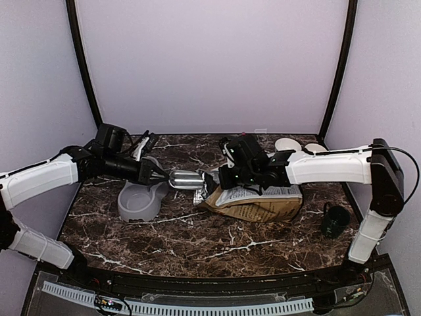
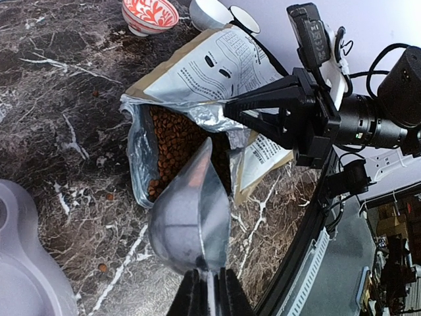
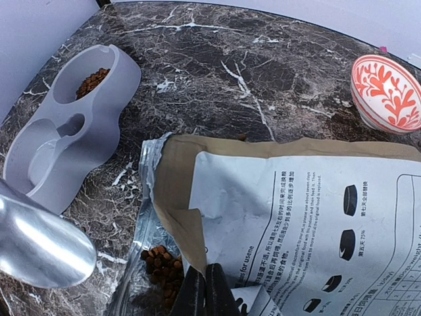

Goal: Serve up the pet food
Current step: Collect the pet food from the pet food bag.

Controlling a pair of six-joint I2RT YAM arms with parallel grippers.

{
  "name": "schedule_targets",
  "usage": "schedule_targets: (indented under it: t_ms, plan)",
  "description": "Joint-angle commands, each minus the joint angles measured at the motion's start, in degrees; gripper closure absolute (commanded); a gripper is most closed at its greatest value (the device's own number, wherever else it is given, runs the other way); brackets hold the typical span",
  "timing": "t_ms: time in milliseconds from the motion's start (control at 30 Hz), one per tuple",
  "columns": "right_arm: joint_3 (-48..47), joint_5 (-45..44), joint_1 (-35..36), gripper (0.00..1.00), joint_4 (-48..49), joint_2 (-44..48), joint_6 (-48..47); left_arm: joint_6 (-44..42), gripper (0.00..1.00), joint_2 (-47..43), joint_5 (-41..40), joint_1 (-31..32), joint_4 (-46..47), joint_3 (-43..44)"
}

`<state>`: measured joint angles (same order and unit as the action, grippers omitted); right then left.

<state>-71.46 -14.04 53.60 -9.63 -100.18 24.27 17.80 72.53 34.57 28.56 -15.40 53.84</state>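
Note:
The pet food (image 2: 172, 141) shows as reddish-brown kibble inside the open mouth of a bag (image 2: 210, 72) lying flat on the table. More kibble (image 3: 92, 80) sits in the far compartment of the grey double bowl (image 3: 105, 131). My left gripper (image 2: 209, 289) is shut on the handle of a metal scoop (image 2: 191, 217), whose tip points into the bag's mouth. The scoop's inside is hidden. My right gripper (image 3: 207, 289) is shut on the upper flap of the bag (image 3: 296, 210), holding the mouth open above the kibble (image 3: 161, 263).
A red-and-white patterned bowl (image 3: 387, 92) stands beyond the bag. A black cup (image 1: 335, 220) is at the right edge, and white dishes (image 1: 287, 143) sit at the back right. Stray kibble (image 2: 102, 267) lies on the marble between bowl and bag.

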Motion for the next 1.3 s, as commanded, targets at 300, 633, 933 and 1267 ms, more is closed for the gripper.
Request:
schedule_targets:
  t_ms: [300, 633, 933, 1267]
  plan:
    - [-2.8, -3.0, -1.6, 1.0, 0.0, 0.1, 0.3, 7.2, 1.0, 9.5, -10.6, 6.3, 11.6, -2.5]
    - [-2.6, -2.5, -1.6, 1.0, -0.3, 0.1, 1.2, 6.4, 1.0, 17.3, -15.2, 10.9, 9.9, 1.8]
    - [-1.3, -1.7, -1.6, 1.0, 0.7, 0.3, 1.7, 6.8, 1.0, 23.2, -15.3, 12.9, 10.8, 4.8]
    - [0.0, -0.6, -1.6, 1.0, 2.2, 0.6, 1.9, 9.4, 1.0, 28.4, -12.3, 13.3, 15.8, 6.3]
